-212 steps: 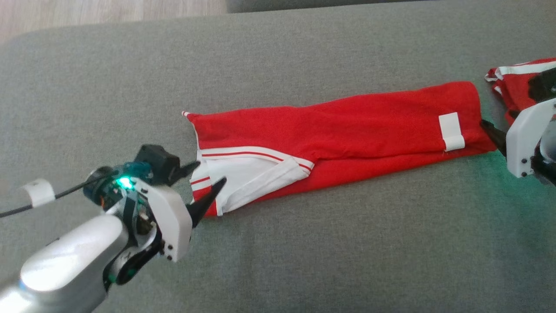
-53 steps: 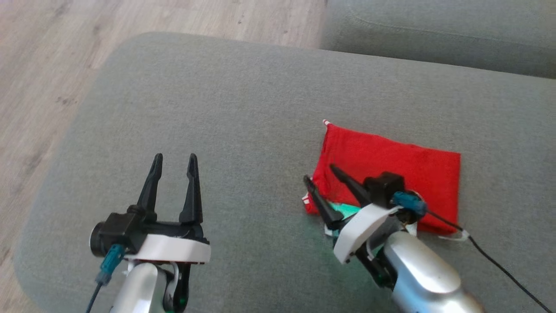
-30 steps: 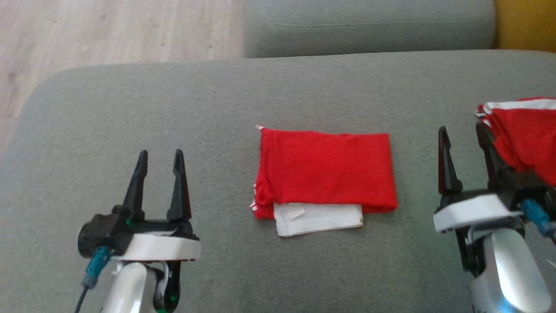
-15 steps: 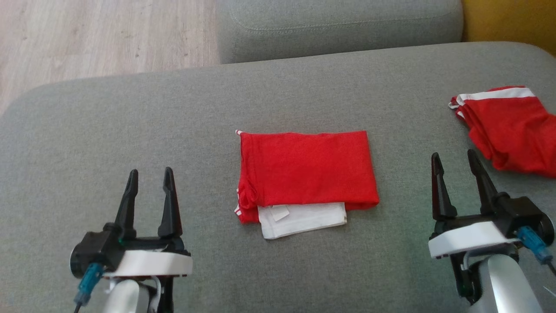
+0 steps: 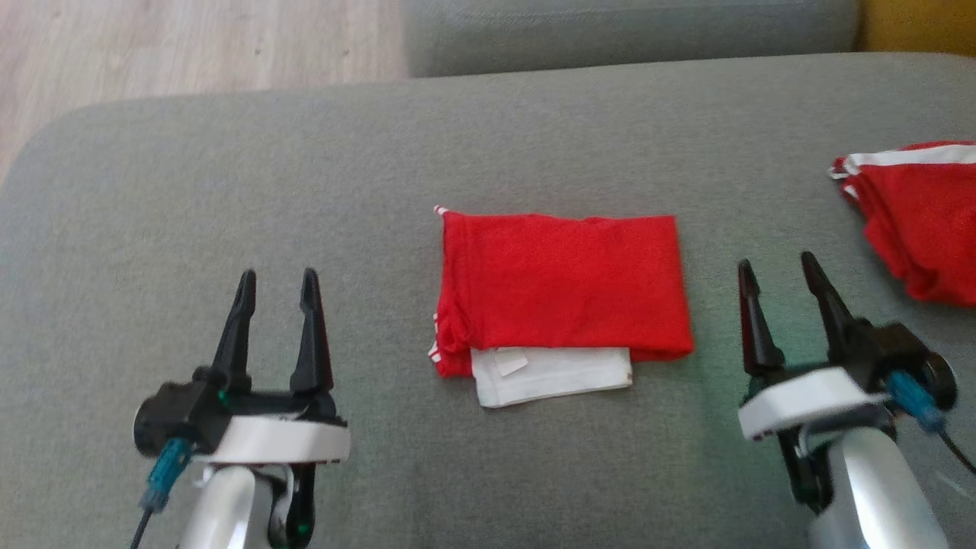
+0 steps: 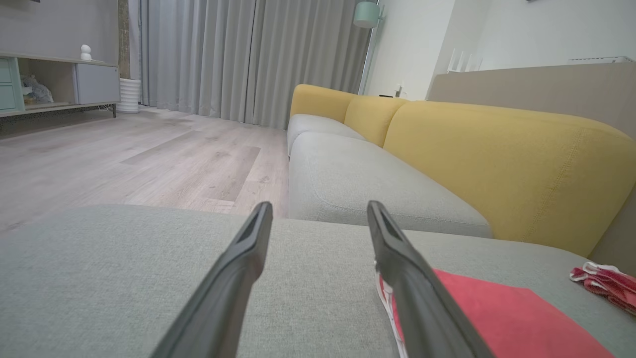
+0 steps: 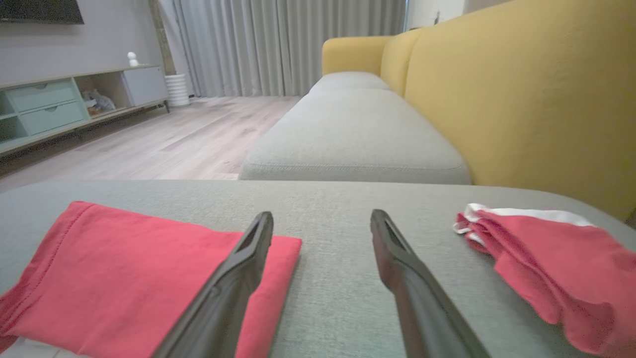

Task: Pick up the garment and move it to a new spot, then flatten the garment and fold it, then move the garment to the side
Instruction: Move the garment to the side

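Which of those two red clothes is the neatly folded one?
The middle garment, a flat rectangle with white cloth peeking from its near edge. The other garment, far right, lies rumpled.

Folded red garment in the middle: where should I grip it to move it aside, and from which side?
Probably the right edge of the garment, coming from the right with the open right tool beside it. That edge looks like a smooth closed fold, so the layers should lift together; the left edge shows stacked loose hems, and a white layer pokes out along the near edge.
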`<state>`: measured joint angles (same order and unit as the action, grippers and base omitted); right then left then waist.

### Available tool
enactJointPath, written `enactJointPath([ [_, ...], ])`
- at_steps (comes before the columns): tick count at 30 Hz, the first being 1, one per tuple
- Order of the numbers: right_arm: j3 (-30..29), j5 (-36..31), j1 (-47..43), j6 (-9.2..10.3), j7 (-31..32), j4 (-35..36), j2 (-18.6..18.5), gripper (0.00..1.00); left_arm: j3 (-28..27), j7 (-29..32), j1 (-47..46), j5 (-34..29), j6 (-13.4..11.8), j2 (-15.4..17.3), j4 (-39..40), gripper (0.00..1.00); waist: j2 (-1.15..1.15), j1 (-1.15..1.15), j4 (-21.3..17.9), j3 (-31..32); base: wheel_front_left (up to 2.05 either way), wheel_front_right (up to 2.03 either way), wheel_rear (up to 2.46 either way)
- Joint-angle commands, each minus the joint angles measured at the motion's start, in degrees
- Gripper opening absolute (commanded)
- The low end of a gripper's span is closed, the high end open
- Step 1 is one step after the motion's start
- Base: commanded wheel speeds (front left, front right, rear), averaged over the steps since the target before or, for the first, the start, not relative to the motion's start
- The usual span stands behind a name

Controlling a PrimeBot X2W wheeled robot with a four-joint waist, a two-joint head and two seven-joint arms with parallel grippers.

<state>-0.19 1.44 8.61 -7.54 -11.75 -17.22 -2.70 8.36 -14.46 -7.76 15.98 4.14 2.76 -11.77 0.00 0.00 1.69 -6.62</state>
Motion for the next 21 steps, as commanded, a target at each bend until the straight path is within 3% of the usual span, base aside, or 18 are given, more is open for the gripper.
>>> enactJointPath([
  [1,1.7,0.1,3.2,0.05,0.3,1.2,-0.2,1.0,-1.2,-0.5,-2.8,0.0,0.4,0.1,2.2,1.0,0.0,0.0,1.3,-1.3,0.0,0.0,0.0],
  [7,3.8,4.5,6.9,0.05,4.4,-6.0,-0.2,1.0,0.1,-0.5,-4.7,0.4,0.2,0.1,1.9,1.0,0.0,0.0,4.4,-3.7,0.0,0.0,0.0],
  [20,4.7,6.3,12.8,0.05,8.9,-23.2,-0.2,1.0,1.4,-0.5,-5.9,1.3,-0.7,0.1,1.8,1.0,0.0,0.0,7.9,-5.4,0.0,0.0,0.0],
  [21,4.9,6.4,13.1,0.05,8.8,-24.0,-0.2,0.77,1.4,-0.5,-5.9,1.3,-0.7,0.1,1.8,1.0,0.0,0.0,7.9,-5.4,0.0,0.0,0.0],
])
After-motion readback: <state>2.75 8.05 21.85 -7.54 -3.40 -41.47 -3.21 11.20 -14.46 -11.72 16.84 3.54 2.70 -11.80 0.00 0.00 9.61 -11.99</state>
